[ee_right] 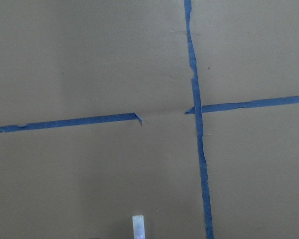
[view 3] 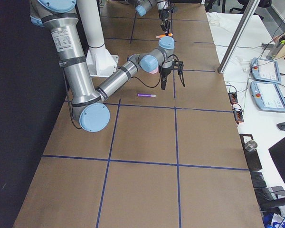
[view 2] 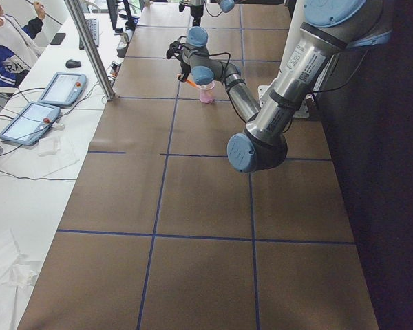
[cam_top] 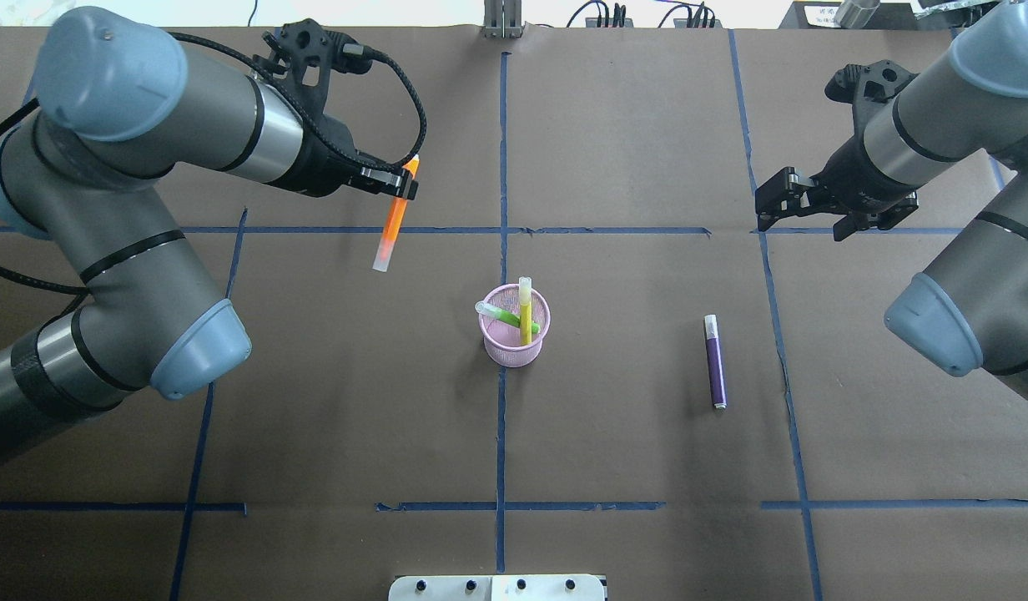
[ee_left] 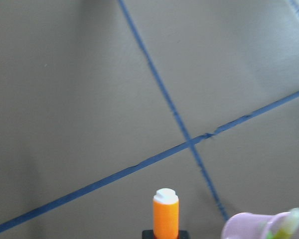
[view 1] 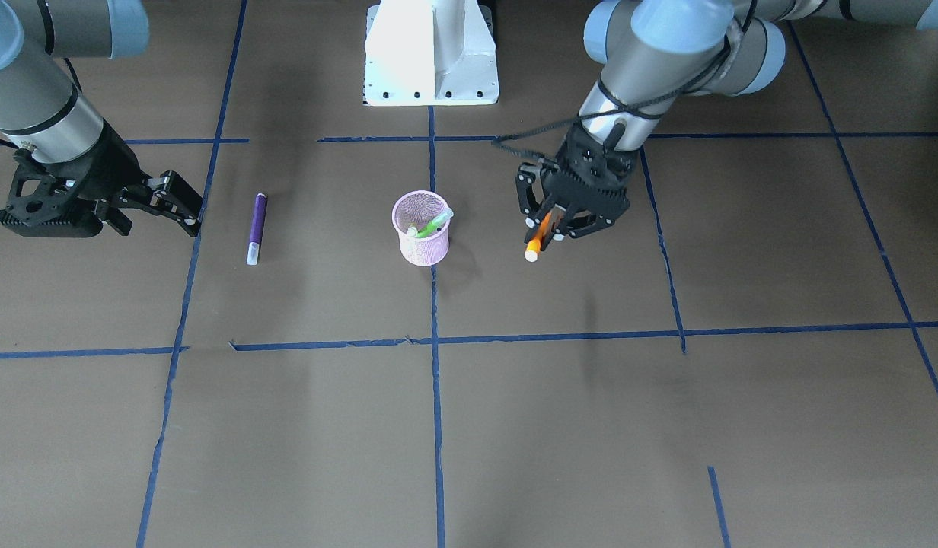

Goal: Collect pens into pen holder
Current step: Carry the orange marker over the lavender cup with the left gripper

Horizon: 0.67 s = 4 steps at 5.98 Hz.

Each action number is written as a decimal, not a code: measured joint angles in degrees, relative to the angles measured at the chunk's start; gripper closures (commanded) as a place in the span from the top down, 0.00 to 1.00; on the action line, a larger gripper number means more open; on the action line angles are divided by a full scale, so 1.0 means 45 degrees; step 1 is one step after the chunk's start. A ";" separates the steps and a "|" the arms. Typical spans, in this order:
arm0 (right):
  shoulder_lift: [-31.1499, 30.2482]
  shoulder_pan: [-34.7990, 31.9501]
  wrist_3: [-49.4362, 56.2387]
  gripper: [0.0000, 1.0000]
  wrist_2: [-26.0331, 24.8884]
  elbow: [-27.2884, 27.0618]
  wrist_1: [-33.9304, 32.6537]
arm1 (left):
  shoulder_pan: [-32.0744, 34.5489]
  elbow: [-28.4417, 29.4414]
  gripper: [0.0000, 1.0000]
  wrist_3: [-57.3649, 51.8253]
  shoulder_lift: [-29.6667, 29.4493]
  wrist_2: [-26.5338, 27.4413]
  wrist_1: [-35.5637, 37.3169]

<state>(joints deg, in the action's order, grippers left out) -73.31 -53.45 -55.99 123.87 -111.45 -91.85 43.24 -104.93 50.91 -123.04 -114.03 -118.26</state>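
Left pincer [cam_top: 401, 185] clamps the orange pen [cam_top: 389, 229] by its tail, hanging tilted, well apart from the pen holder [cam_top: 514, 349]. The holder already has a green pen [cam_top: 504, 316] and a yellow pen [cam_top: 525, 313] leaning inside, so a tilted drop could snag the rim and tip the cup. Purple pen [cam_top: 714, 367] lies on the desk [cam_top: 614, 467]; right pincer [cam_top: 802, 215] open, empty.

The pink pen holder [cam_top: 514, 349] stands upright, a leaning green pen [cam_top: 502, 315] and a yellow pen [cam_top: 525, 307] inside. Well right of it the purple pen [cam_top: 714, 366] lies flat; left of it the orange pen [cam_top: 390, 229] is held nearly level in the left gripper [cam_top: 400, 185].
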 measured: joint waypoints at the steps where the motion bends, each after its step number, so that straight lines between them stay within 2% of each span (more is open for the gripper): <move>1: -0.0010 0.0020 -0.0032 1.00 0.0008 0.0116 0.0000 | -0.0059 0.0084 0.00 0.0568 0.0078 0.0064 -0.2007; 2: -0.0003 0.0077 -0.0126 1.00 0.0000 0.0298 0.0000 | -0.0396 0.0297 0.00 0.0844 0.0137 0.0589 -0.3615; 4: 0.0091 0.0343 -0.0554 1.00 -0.0039 0.0570 0.0091 | -0.2048 0.1869 0.00 0.1061 0.0165 0.3094 -0.7472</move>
<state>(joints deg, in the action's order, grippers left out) -72.90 -51.90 -58.48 123.69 -108.89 -91.44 34.03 -96.52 55.69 -122.30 -100.10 -151.88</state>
